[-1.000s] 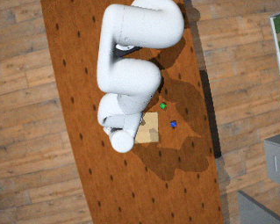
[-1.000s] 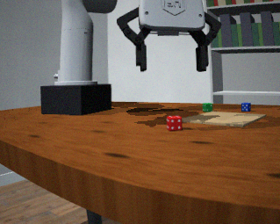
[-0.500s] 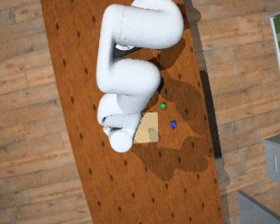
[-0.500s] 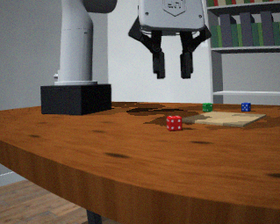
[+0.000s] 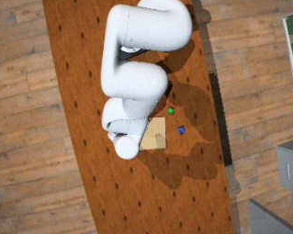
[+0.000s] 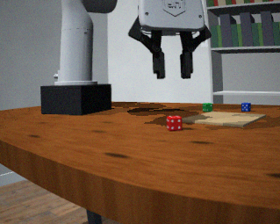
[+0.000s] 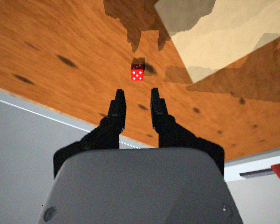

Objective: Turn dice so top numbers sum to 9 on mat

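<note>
A red die (image 6: 174,123) lies on the wooden table just off the near left corner of the tan mat (image 6: 229,118); it also shows in the wrist view (image 7: 137,74). A green die (image 6: 207,107) and a blue die (image 6: 246,106) lie on the table beyond the mat, and the overhead view shows the green die (image 5: 170,110) and the blue die (image 5: 181,129) both off the mat (image 5: 154,133). My gripper (image 6: 171,75) hangs well above the red die, pointing down. Its fingers stand partly closed with a gap and nothing between them.
The arm's black base (image 6: 75,98) stands at the back left of the table. A bookshelf (image 6: 249,29) is behind the table on the right. The table's near edge runs well below the red die in the wrist view. The arm hides the gripper in the overhead view.
</note>
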Motion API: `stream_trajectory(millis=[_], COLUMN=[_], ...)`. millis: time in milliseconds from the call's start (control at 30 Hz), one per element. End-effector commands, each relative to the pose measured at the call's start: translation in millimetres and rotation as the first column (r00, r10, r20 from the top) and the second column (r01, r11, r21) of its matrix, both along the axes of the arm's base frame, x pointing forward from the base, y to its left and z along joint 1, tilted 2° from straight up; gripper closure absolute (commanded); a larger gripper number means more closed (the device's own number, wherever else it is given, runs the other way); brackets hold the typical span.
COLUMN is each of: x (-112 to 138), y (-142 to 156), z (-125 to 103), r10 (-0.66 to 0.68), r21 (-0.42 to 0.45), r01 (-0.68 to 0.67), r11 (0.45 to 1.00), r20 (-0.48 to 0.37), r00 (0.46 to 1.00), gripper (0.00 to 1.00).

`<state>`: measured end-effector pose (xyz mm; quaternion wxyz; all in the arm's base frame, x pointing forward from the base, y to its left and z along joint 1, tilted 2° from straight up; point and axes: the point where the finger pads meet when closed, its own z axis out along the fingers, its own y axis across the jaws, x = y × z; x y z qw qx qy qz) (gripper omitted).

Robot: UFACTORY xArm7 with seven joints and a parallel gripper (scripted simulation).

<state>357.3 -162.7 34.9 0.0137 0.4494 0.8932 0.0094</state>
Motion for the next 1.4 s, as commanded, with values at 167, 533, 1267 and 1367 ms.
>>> stream_trajectory(millis=[167, 533, 1267, 1367], x=[1.3, 1.3, 1.9, 2.0], y=[-0.7, -0.7, -1.3, -1.4], z=[1.2, -0.7, -25.6, -30.4], r10=[0.000, 0.002, 0.006, 0.006], r21=[-0.002, -0.001, -0.001, -0.001], r01=[0.000, -0.002, -0.006, -0.006], r11=[1.000, 1.000, 1.000, 1.000], r20=[0.003, 0.004, 0.004, 0.004], r00=[1.000, 1.000, 1.000, 1.000], gripper=[0.64, 0.64, 0.64, 0.64])
